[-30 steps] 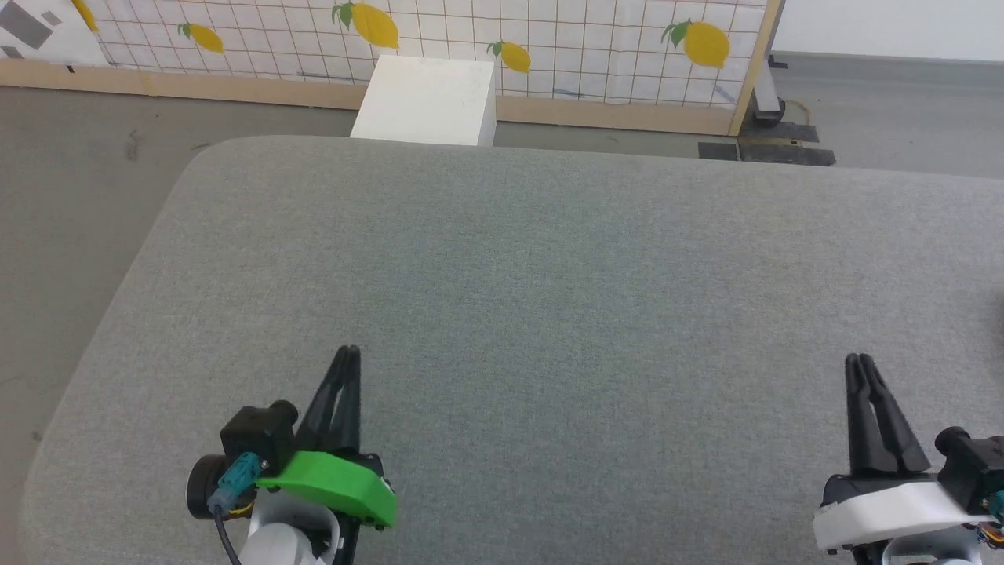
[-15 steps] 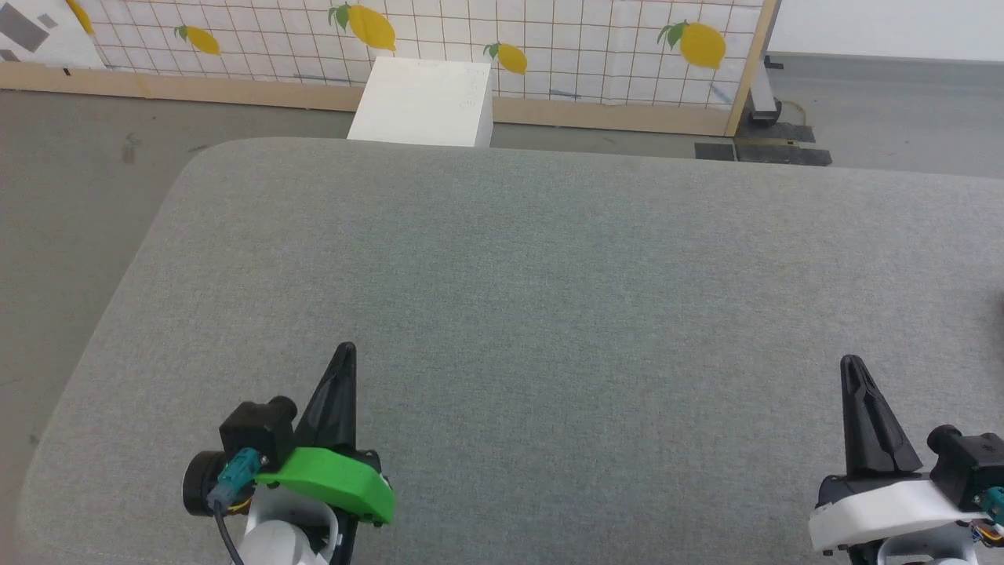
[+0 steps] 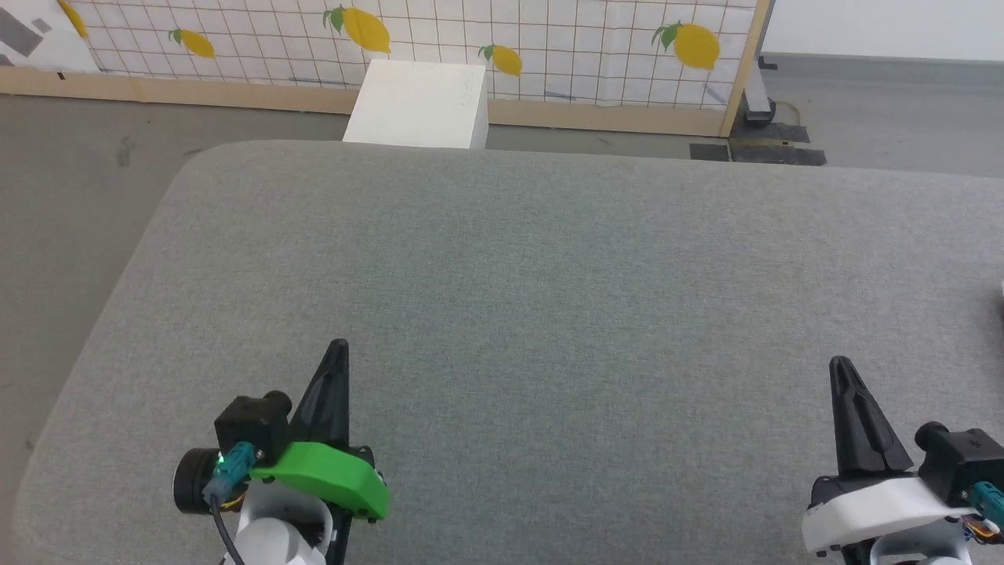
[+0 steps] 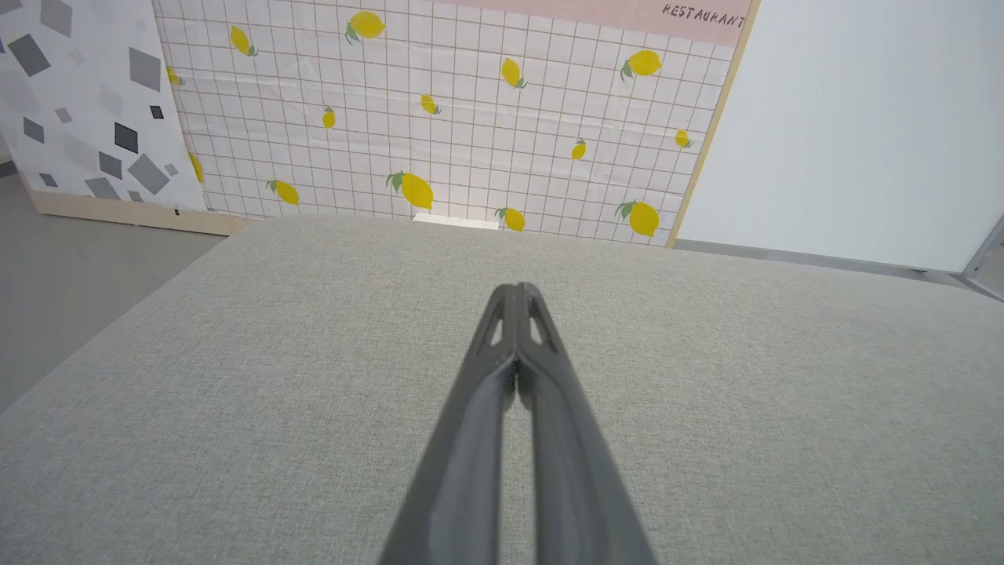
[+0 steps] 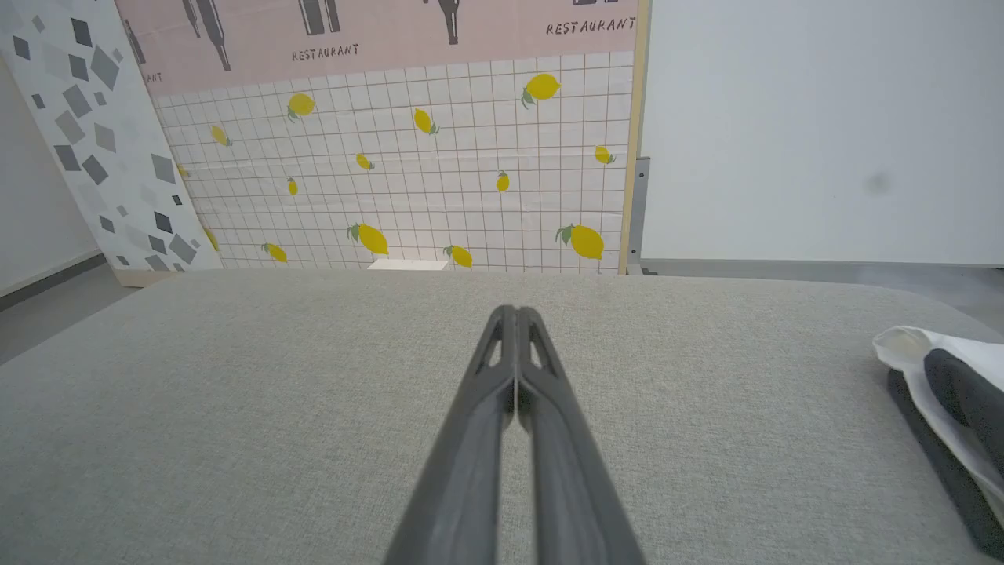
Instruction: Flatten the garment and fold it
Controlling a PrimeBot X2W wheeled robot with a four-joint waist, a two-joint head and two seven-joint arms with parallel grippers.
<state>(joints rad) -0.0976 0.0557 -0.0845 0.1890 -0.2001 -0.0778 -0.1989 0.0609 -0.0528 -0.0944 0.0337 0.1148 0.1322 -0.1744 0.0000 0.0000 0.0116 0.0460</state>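
Observation:
The garment (image 5: 953, 412), white cloth with black parts, lies bunched at the right edge of the grey padded table (image 3: 549, 267) in the right wrist view; a sliver of it (image 3: 1002, 298) touches the head view's right border. My left gripper (image 3: 339, 345) hovers at the lower left, shut and empty, fingers pressed together (image 4: 515, 292). My right gripper (image 3: 840, 362) is at the lower right, also shut on nothing (image 5: 514, 311), well left of the garment.
A white box (image 3: 420, 106) stands on the floor behind the table's far edge. A lemon-patterned tiled panel (image 3: 510, 39) with a wooden base runs along the back. Grey floor (image 3: 70, 196) lies left of the table's rounded corner.
Both grippers have closed from slightly parted to fully shut. The head camera has shifted a little, so the whole scene sits slightly lower and left.

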